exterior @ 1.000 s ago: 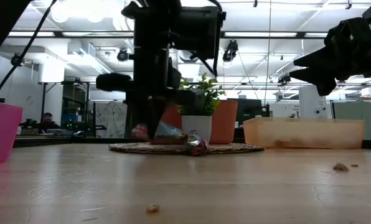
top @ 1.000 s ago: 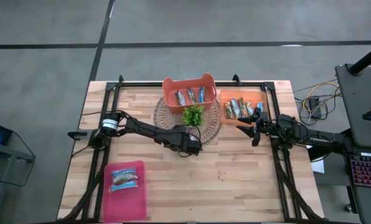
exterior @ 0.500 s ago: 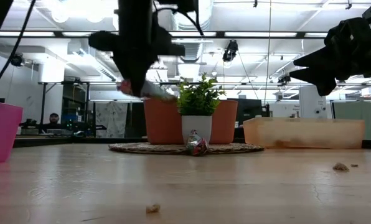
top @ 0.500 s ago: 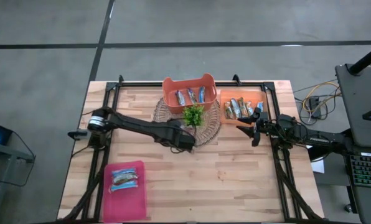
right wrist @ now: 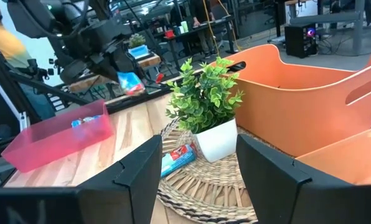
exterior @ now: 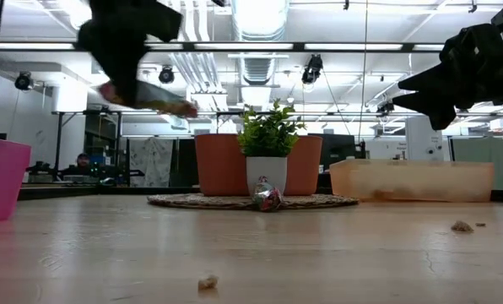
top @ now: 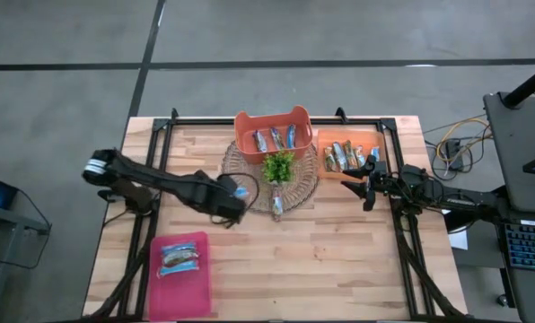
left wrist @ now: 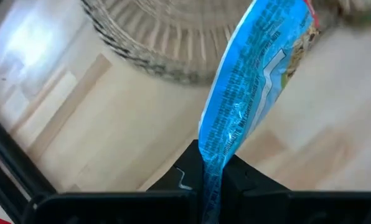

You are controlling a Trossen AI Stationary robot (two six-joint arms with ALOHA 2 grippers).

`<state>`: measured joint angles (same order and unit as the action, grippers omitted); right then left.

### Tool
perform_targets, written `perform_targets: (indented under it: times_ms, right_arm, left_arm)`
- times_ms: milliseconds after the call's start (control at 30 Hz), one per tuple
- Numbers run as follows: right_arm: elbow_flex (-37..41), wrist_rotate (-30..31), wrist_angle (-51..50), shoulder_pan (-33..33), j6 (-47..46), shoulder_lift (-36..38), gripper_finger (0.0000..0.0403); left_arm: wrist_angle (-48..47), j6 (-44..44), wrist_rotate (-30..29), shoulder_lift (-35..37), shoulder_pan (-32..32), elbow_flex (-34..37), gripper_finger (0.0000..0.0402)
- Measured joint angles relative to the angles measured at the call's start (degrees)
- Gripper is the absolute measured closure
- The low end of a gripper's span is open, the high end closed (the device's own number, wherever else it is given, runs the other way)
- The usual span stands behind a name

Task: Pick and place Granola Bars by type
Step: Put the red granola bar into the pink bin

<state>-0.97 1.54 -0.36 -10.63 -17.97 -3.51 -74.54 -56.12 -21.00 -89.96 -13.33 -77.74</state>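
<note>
My left gripper (top: 233, 199) hangs above the table, left of the woven mat (top: 241, 161), shut on a blue-wrapped granola bar (left wrist: 254, 81). The low view shows that bar (exterior: 154, 99) high in the air. Another wrapped bar (top: 276, 205) lies on the mat's near edge, in front of the small plant (top: 278, 166). Blue bars lie in the orange basket (top: 249, 121), brownish ones in the orange tray (top: 372, 136), and three in the pink bin (top: 200, 287). My right gripper (right wrist: 198, 180) waits open at the table's right, level, with nothing between its fingers. My left gripper pinches the blue bar's flat end seam (left wrist: 211, 177) between its two fingers. The fingers slant steeply down from the table's left side. The rest of the bar sticks out past the fingertips, lifted clear of the table and the mat.
Black frame rails (top: 160, 135) run along the table's left, far and right sides. Small crumbs (exterior: 208, 283) lie on the wood near the front. Bare wood stretches between the pink bin and the right arm.
My left gripper has risen and gone toward the table's left edge, rolling its wrist as it went. It stays shut on the blue bar, which has come up off the mat's near edge and hangs clear. The other bar stays on the mat.
</note>
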Motion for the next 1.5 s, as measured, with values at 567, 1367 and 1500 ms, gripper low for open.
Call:
perform_targets:
  times_ms: [567,1367,1500]
  right_arm:
    - [0.0,0.0,0.0,0.0,0.0,0.0,0.0207]
    - [0.0,0.0,0.0,0.0,0.0,0.0,0.0207]
    - [0.0,0.0,0.0,0.0,0.0,0.0,0.0207]
  left_arm:
    - [1.8,-4.2,1.9,19.4,-14.8,14.8,0.0401]
    - [1.7,-32.1,5.0,16.7,-43.5,16.5,0.0401]
    - [2.8,-32.5,6.4,13.4,-45.5,14.4,0.0401]
